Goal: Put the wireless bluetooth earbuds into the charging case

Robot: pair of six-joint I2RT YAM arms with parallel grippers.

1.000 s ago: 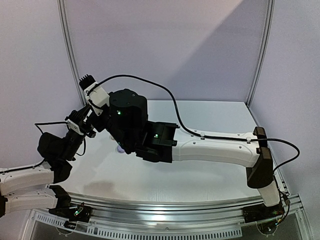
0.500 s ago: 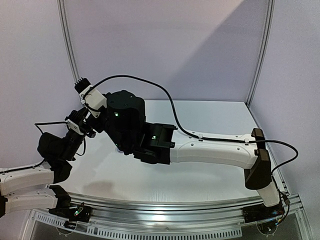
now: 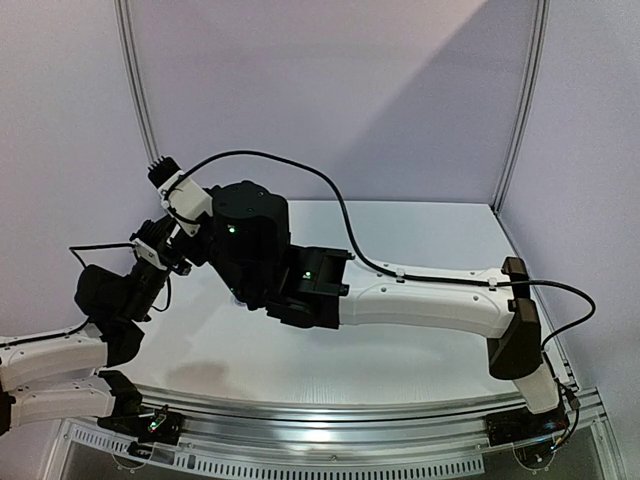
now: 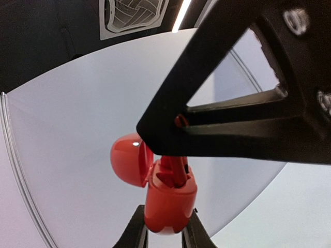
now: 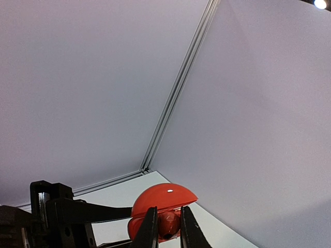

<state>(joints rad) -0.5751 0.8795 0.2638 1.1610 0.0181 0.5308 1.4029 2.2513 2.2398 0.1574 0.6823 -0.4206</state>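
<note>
In the left wrist view my left gripper (image 4: 165, 216) is shut on the lower body of a red charging case (image 4: 168, 206), held upright in the air. Its domed lid (image 4: 128, 160) hangs open to the left. My right gripper (image 4: 178, 124) comes in level from the right, shut on a red earbud (image 4: 176, 173) whose stem reaches into the case's open top. The right wrist view shows the same earbud (image 5: 168, 225) pinched in the right gripper (image 5: 169, 208), just under the lid (image 5: 165, 197). In the top view both wrists meet at the left; the case and earbud are hidden there.
The white table (image 3: 430, 245) lies below, with lilac walls behind and at the sides. My right arm (image 3: 420, 300) stretches across the table from right to left. A metal rail (image 3: 330, 415) runs along the near edge.
The right wrist has shifted slightly to the left toward the left gripper over the last second. Both grips are unchanged.
</note>
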